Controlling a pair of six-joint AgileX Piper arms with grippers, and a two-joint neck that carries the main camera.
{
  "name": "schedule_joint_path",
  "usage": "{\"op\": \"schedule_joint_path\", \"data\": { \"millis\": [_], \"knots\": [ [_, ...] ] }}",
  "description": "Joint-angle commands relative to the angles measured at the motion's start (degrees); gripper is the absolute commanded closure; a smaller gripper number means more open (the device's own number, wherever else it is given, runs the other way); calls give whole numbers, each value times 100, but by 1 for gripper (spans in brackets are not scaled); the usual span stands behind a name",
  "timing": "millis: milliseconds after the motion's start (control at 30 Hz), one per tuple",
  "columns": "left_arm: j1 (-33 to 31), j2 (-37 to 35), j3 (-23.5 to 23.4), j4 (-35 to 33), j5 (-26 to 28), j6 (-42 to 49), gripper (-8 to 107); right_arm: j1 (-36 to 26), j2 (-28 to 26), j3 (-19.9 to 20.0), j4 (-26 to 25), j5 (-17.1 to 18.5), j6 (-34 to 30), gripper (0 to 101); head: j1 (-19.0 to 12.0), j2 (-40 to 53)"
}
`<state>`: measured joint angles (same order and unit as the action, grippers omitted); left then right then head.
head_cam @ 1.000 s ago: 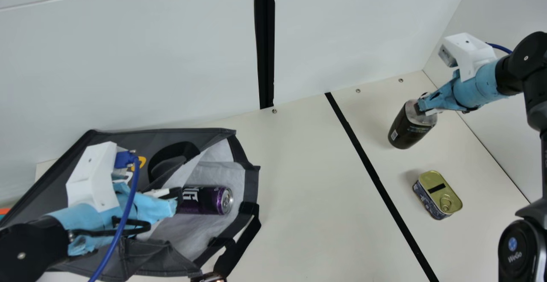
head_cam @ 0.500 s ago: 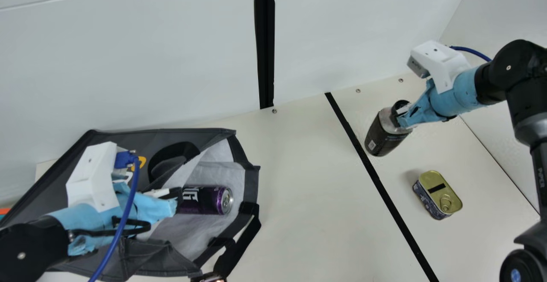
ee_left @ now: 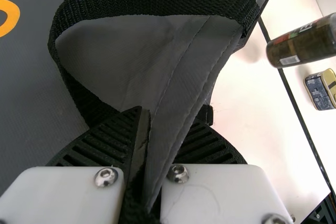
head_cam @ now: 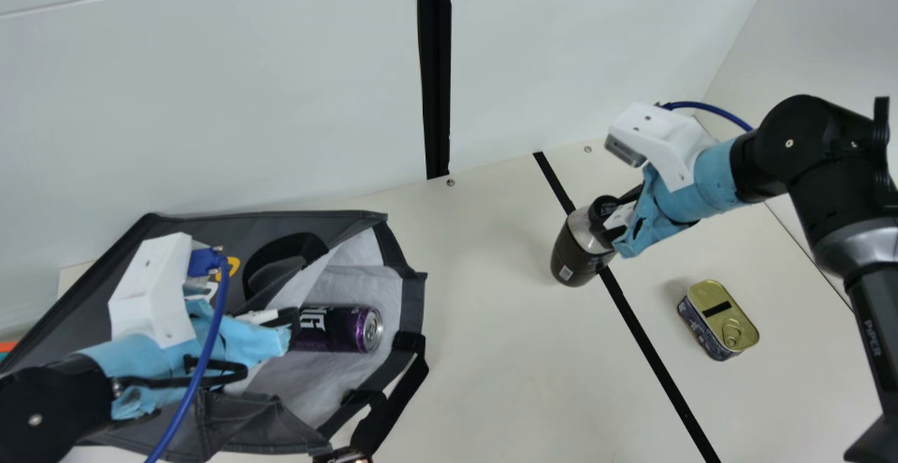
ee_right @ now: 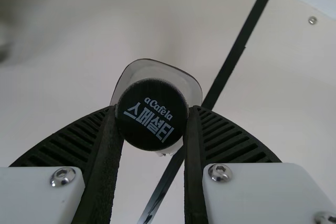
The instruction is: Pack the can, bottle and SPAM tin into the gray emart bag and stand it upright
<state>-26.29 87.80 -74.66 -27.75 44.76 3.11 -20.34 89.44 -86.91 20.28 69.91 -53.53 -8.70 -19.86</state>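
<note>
In the main view my left gripper (head_cam: pixel 284 330) is at the gray bag (head_cam: pixel 210 424), which lies on its side with its mouth toward the right. The purple can (head_cam: pixel 337 328) lies inside that mouth. The left wrist view has my left gripper (ee_left: pixel 144 156) shut on the bag's edge (ee_left: pixel 176 114), beside a black handle loop. My right gripper (head_cam: pixel 614 231) holds the dark bottle (head_cam: pixel 577 256) by its neck, tilted, over the black line. In the right wrist view, my right gripper (ee_right: pixel 151 129) is shut around the bottle's black cap (ee_right: pixel 152 114). The SPAM tin (head_cam: pixel 719 319) sits right of the line.
The cream table (head_cam: pixel 505 379) carries a black line (head_cam: pixel 652 351) running from back to front. Behind it stands a white wall (head_cam: pixel 245 98) with a black vertical strip. Black handle straps (head_cam: pixel 393 403) hang off the bag's right side onto the table.
My right gripper has carried the bottle left and toward the table's front, from the far right to the black line. The left arm, bag, can and tin have stayed still.
</note>
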Motion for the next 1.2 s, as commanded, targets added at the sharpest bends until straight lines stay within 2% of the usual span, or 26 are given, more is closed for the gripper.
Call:
{"op": "schedule_joint_path", "data": {
  "millis": [0,667,1167],
  "knots": [
    [0,0,0,0,0,0,107,88,-45,69,14,-1,-64,101,-130,-14],
    [0,0,0,0,0,0,107,1029,-551,681,169,-1,-452,101,-130,-14],
    [0,0,0,0,0,0,107,1745,-904,991,281,-1,-359,101,-130,-14]
  ]
}}
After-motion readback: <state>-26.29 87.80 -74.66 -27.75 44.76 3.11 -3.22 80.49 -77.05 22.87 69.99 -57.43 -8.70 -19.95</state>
